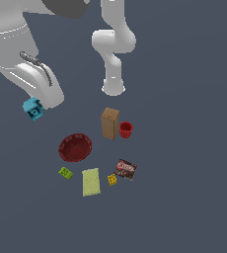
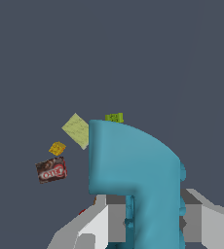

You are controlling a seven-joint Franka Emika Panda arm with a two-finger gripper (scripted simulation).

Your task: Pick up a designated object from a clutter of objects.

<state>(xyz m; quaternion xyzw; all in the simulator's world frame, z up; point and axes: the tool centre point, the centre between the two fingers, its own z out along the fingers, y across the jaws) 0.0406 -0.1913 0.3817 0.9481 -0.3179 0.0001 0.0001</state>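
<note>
The cyan piece point(image 1: 33, 109) sits in the upper left of the exterior view, at the tip of the gripper point(image 1: 36, 106), well apart from the other objects lower in the frame. In the wrist view it fills the lower centre point(image 2: 133, 165), with the grey fingers point(image 2: 97, 223) flanking its stem on both sides, so the gripper appears clamped on the cyan piece.

The main risk is a slip. The piece is bent and blocky, and the fingers seem to hold only its narrow stem while the wider part overhangs to one side; a quick swing of the arm could twist it in the grasp or shake it loose. If it falls it could land among the dark red bowl point(image 1: 75, 147), the brown box point(image 1: 109, 123) and the red cup point(image 1: 126, 130).

Several things are hard to read. The contact surfaces are cut off at the bottom edge of the wrist view, so how deep the grip goes cannot be told. The piece hides most of the scene there; only the yellow-green pad point(image 2: 76, 130), a green block point(image 2: 114, 117), a yellow piece point(image 2: 57, 148) and the snack packet point(image 2: 51, 170) show. In the exterior view the arm covers the fingers, and the round hole is barely discernible.
</note>
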